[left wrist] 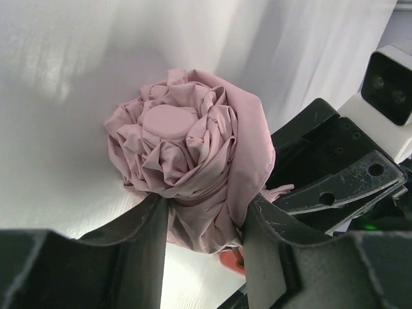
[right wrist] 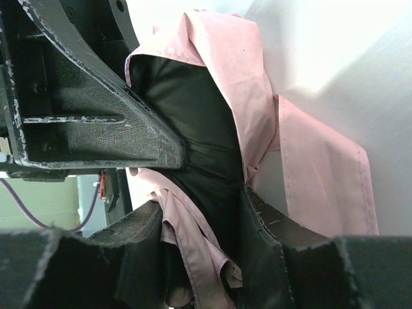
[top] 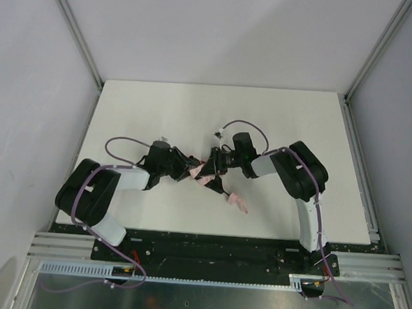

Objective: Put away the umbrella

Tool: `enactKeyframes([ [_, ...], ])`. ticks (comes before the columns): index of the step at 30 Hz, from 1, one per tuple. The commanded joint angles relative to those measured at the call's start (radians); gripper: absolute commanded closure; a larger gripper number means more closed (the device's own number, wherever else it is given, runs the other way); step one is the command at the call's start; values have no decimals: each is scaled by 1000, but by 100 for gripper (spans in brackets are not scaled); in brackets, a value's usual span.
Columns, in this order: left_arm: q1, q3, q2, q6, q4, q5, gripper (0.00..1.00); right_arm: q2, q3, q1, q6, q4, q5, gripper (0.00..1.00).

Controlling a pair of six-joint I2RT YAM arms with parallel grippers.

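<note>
Umbrella [left wrist: 193, 154], bunched pink, clamped in the fingers of left gripper [left wrist: 206, 215], with right gripper [right wrist: 203, 215] opening around it, likely to keep it compact.

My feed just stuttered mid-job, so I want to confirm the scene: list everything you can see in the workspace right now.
pale pink fabric folding umbrella: one, pink, crumpled into a bundle at mid-table, between both pincers
pale pink flat strap: one, pink, on the table just nearer than the bundle
white table: one, white, under everything
left pincer: one, black, closed on the umbrella bundle
right pincer: one, black, opening around the umbrella's fabric
</note>
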Motion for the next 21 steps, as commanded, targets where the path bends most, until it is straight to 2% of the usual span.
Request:
enactKeyframes([
  [1, -9, -67, 159, 76, -205, -79, 73, -74, 38, 39, -95, -376, -20, 54],
  [3, -8, -62, 168, 81, -205, -74, 74, -123, 51, 35, -167, -471, 24, 43],
  [5, -8, -60, 172, 84, -205, -74, 74, -173, 63, 31, -231, -551, 65, 35],
  [9, -7, -50, 178, 86, -206, -64, 74, -279, 83, 25, -354, -715, 174, 24],
  [12, -7, -43, 177, 91, -206, -61, 74, -351, 86, 27, -420, -789, 258, 21],
  [18, -7, -29, 172, 91, -208, -54, 74, -455, 87, 77, -455, -791, 395, 10],
  [21, -7, -27, 161, 92, -212, -53, 75, -496, 85, 163, -476, -750, 559, 6],
])
